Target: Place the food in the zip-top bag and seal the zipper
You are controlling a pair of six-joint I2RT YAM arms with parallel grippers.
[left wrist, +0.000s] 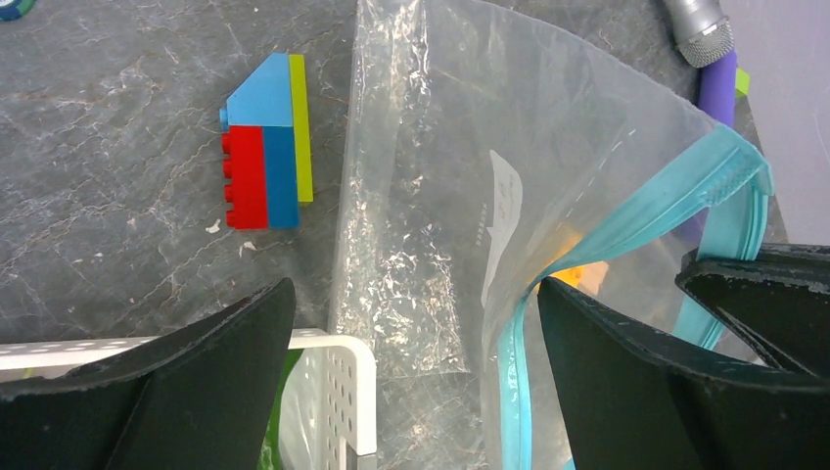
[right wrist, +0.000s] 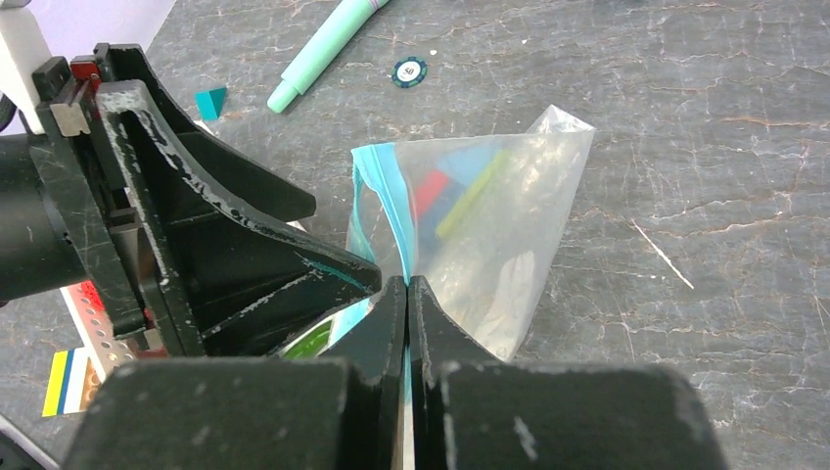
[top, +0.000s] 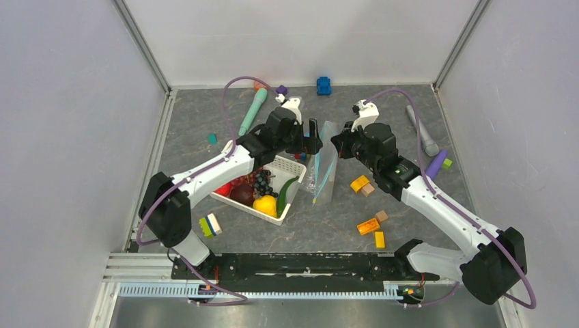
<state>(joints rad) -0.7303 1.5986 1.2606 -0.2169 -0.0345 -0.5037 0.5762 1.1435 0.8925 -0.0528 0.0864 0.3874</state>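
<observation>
Top external view looks steeply down from above and behind the 2 arm bases, taking in the whole table (top: 382,109); left wrist view sits close over the zip-top bag (left wrist: 421,196), facing down past the left gripper (left wrist: 416,289); right wrist view looks close along the right gripper (right wrist: 406,284) at the same bag from the opposite side; all 3 views share that bag.

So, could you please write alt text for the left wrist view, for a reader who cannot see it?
A clear zip-top bag fills the centre, its light-blue zipper curving at the right, between the black fingers of the open left gripper. A red, blue and lime block lies on the grey table upper left.
</observation>
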